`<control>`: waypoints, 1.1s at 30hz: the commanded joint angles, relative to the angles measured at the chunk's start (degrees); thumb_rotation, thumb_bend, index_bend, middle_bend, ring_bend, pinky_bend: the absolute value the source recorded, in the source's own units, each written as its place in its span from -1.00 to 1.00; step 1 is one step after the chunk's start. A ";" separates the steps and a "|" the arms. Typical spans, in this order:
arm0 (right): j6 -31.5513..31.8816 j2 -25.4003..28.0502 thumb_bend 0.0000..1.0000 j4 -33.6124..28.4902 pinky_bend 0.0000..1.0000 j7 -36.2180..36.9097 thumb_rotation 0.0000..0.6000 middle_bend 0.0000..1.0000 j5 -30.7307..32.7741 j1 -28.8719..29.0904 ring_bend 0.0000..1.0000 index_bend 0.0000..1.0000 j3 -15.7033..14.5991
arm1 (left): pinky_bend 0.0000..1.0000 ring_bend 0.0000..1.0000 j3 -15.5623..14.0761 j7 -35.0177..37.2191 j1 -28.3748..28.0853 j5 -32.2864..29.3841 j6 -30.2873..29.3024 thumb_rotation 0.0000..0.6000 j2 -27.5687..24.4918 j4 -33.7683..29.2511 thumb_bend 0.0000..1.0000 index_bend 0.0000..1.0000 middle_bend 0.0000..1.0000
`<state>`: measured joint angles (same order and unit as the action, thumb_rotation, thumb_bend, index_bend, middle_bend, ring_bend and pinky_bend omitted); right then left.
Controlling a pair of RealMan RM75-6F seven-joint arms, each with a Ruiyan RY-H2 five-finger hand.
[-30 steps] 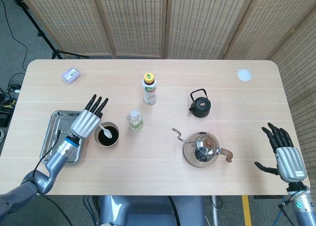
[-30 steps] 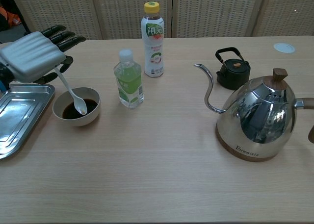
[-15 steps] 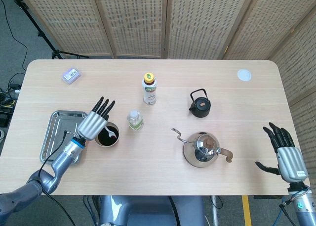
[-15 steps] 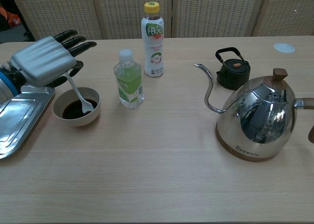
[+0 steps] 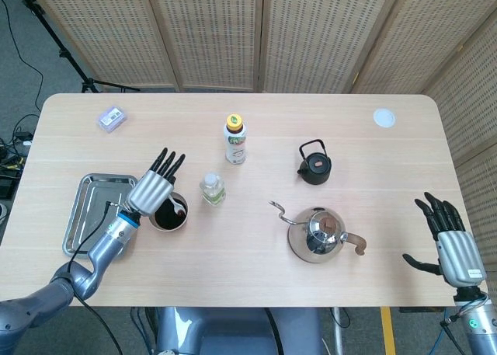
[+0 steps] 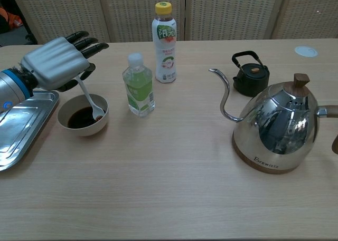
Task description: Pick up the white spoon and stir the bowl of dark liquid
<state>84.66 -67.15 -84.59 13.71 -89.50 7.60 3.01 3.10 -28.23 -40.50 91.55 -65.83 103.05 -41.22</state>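
Note:
My left hand [image 6: 57, 64] [image 5: 153, 189] hovers over the small bowl of dark liquid [image 6: 74, 117] [image 5: 168, 215] and pinches the handle of the white spoon [image 6: 88, 97] [image 5: 178, 207] from above. The spoon slants down, its tip dipped in the liquid at the bowl's right side. The other fingers stretch out toward the far edge. My right hand [image 5: 450, 242] stays at the table's near right corner with its fingers spread and nothing in it; the chest view does not show it.
A metal tray [image 6: 18, 127] [image 5: 81, 211] lies left of the bowl. A small green-label bottle [image 6: 139, 86], a taller yellow-capped bottle [image 6: 164, 42], a black teapot [image 6: 250, 74] and a steel gooseneck kettle [image 6: 277, 125] stand to the right. A purple box [image 5: 112, 120] sits far left.
My left hand has slid rightward over the bowl, carrying the spoon tip from the bowl's middle to its right side. The right hand has stayed still.

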 commanded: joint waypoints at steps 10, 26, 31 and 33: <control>-0.26 -0.15 -1.00 -0.02 -1.00 -0.20 1.00 -1.00 -0.07 0.11 -1.00 -0.86 -0.07 | -1.00 -1.00 -1.42 1.02 0.66 0.33 -0.59 1.00 -1.95 0.77 -0.24 0.28 -1.00; -0.13 -0.08 -1.00 -0.24 -1.00 -0.11 1.00 -1.00 -0.38 0.05 -1.00 -0.86 -0.24 | -1.00 -1.00 -3.83 -0.29 -0.10 2.90 -0.31 1.00 -6.35 -6.97 -0.24 0.29 -1.00; -0.07 0.00 -1.00 -0.19 -1.00 0.09 1.00 -1.00 -0.23 0.05 -1.00 -0.86 -0.11 | -1.00 -1.00 -3.07 -1.06 -0.67 2.04 0.87 1.00 -5.52 -7.80 -0.24 0.30 -1.00; -0.03 0.00 -1.00 -0.19 -1.00 0.08 1.00 -1.00 -0.29 0.04 -1.00 -0.86 -0.13 | -1.00 -1.00 -2.67 -1.47 -0.93 1.66 1.27 1.00 -4.92 -7.30 -0.24 0.30 -1.00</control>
<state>84.62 -67.15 -84.78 13.79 -89.78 7.64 2.89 0.20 -29.49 -41.26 93.45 -64.79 97.85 -48.76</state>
